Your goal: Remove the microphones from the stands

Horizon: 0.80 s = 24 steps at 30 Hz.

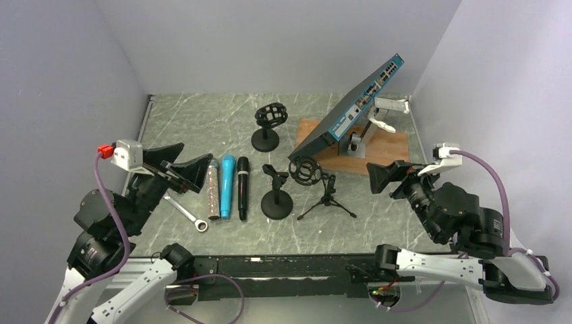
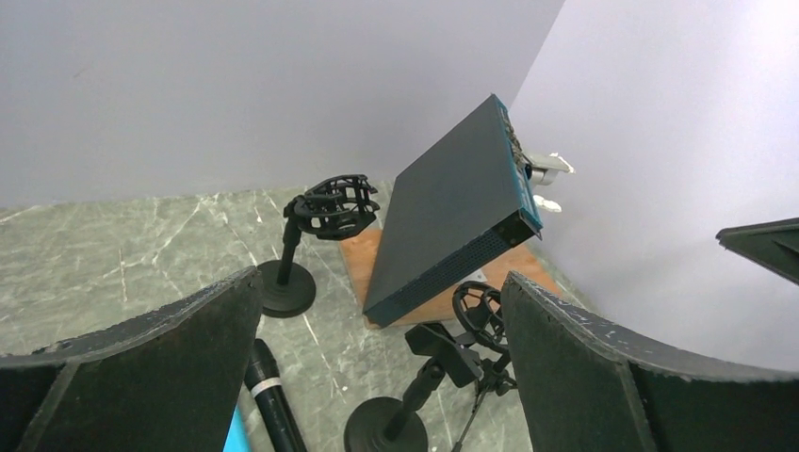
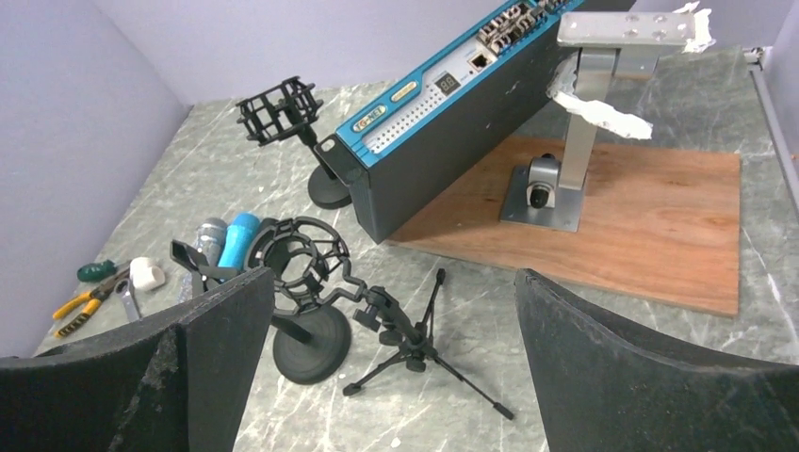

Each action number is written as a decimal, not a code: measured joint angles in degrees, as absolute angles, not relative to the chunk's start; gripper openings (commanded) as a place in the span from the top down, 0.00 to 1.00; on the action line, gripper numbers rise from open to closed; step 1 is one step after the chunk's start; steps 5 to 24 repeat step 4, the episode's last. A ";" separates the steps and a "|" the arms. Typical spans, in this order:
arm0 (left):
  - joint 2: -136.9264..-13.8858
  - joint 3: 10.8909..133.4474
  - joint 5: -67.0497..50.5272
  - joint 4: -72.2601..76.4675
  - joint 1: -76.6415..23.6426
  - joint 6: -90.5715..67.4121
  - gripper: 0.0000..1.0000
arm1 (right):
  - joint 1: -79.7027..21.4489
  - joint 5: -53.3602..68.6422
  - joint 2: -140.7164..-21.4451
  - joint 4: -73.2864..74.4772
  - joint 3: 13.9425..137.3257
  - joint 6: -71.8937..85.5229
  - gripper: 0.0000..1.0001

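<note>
Hovering just left of three microphones lying on the worktop, the left hand stood spread. The right hand was spread too.

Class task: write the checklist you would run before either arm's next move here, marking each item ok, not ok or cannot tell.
1. Left gripper open, empty: ok.
2. Right gripper open, empty: ok.
3. Back stand, clip stand, tripod upright: ok.
4. A mic sits in some stand: not ok; all three look empty.
5. Silver mic, blue mic, black mic flat on table: ok.
</note>
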State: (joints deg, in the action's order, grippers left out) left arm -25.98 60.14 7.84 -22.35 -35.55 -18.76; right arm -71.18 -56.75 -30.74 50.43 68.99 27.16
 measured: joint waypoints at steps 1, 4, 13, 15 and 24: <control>-25.98 60.16 7.81 -22.55 -35.55 -18.79 0.01 | -71.18 -56.88 -30.50 50.06 68.99 26.63 0.00; -26.15 61.01 7.79 -23.83 -35.55 -18.76 0.02 | -71.18 -57.25 -29.43 47.70 68.53 24.67 0.00; -26.15 61.01 7.79 -23.83 -35.55 -18.76 0.02 | -71.18 -57.25 -29.43 47.70 68.53 24.67 0.00; -26.15 61.01 7.79 -23.83 -35.55 -18.76 0.02 | -71.18 -57.25 -29.43 47.70 68.53 24.67 0.00; -26.15 61.01 7.79 -23.83 -35.55 -18.76 0.02 | -71.18 -57.25 -29.43 47.70 68.53 24.67 0.00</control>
